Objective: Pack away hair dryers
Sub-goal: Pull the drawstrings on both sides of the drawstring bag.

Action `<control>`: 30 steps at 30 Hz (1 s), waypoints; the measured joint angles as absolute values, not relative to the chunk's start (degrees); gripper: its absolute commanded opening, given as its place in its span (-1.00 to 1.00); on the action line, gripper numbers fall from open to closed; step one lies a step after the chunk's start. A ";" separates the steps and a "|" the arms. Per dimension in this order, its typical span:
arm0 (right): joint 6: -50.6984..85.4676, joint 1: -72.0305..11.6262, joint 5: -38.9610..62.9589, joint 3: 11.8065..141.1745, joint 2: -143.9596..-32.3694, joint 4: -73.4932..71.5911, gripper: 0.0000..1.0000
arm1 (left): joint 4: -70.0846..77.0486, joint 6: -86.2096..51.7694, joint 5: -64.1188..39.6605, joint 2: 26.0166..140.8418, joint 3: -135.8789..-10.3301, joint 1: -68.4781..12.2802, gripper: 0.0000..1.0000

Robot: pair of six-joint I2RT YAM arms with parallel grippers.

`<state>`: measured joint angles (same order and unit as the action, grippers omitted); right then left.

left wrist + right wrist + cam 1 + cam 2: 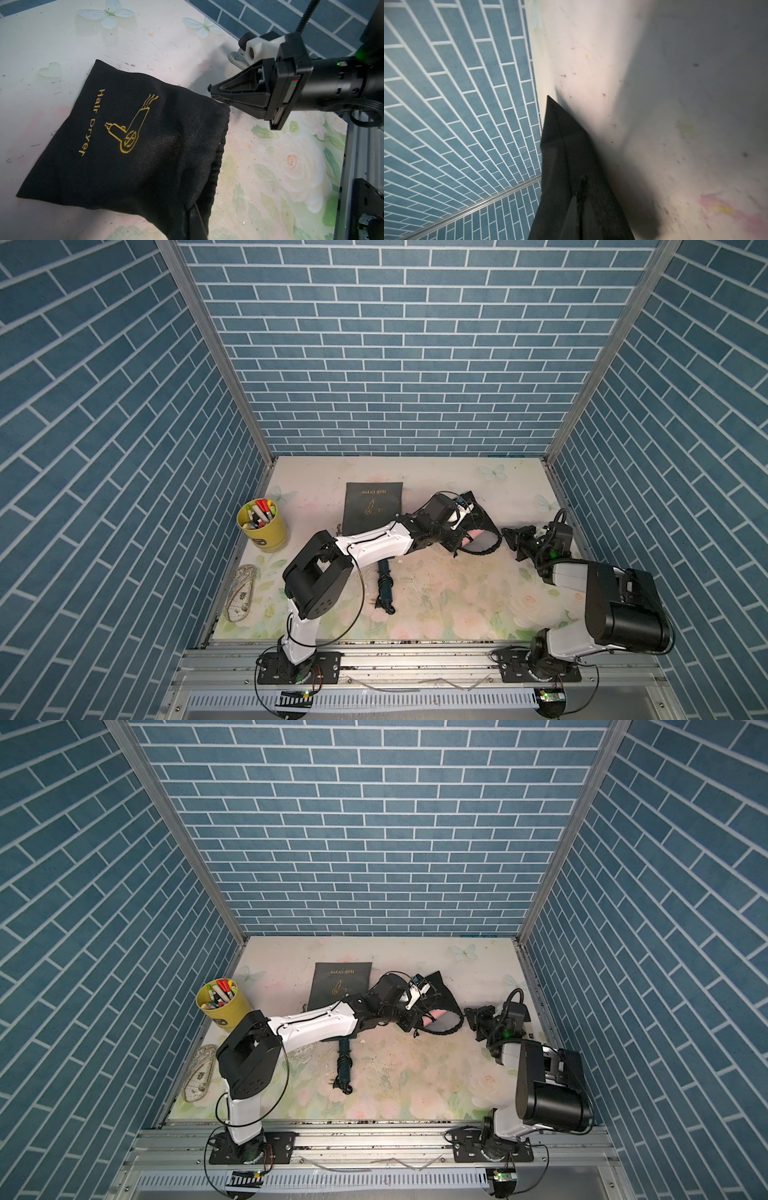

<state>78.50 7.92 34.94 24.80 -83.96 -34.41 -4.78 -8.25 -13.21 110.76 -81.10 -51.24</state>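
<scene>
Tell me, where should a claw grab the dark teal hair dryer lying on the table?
Probably the slim handle, from straight above, closing across its narrow width. The teal hair dryer lies flat with its head under the left arm, and its black cord bunches at the handle's end nearest the robot, so aim beside that.

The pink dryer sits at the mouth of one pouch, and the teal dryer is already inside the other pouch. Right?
No. The teal dryer lies bare on the table, nearer the robot than the other pouch, which lies flat; both top views show it. The pink dryer does sit at the mouth of one pouch.
</scene>
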 measured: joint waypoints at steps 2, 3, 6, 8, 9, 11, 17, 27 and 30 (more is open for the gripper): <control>77.30 7.92 34.72 24.80 -81.34 -34.33 -1.00 | -4.78 -8.12 -13.54 110.59 -80.88 -51.24 -0.86; 76.77 7.90 34.65 24.80 -80.27 -34.20 -1.00 | -4.75 -8.08 -13.65 110.54 -80.82 -51.24 -0.78; 75.26 7.62 34.13 24.82 -76.58 -32.99 -1.00 | -4.49 -7.77 -14.24 110.52 -80.60 -51.31 -0.47; 74.56 7.11 33.63 24.82 -74.61 -31.92 -1.00 | -3.97 -7.53 -14.33 110.43 -80.14 -51.46 -0.09; 74.43 6.74 33.39 24.82 -73.73 -31.33 -1.00 | -3.64 -7.66 -14.28 110.32 -79.70 -51.59 0.05; 74.02 6.04 32.88 24.82 -72.60 -30.39 -1.00 | -2.94 -7.55 -14.20 109.82 -78.48 -51.79 0.35; 73.36 4.69 31.75 24.82 -71.22 -28.03 -1.00 | -1.19 -7.64 -11.73 104.97 -72.14 -52.18 0.88; 73.17 4.27 31.53 24.84 -70.39 -26.46 -1.00 | 0.78 -4.21 -7.03 98.26 -62.22 -53.08 0.74; 73.17 4.14 31.53 25.28 -70.39 -25.80 -1.00 | 0.54 -2.98 -5.76 99.94 -61.89 -54.08 0.36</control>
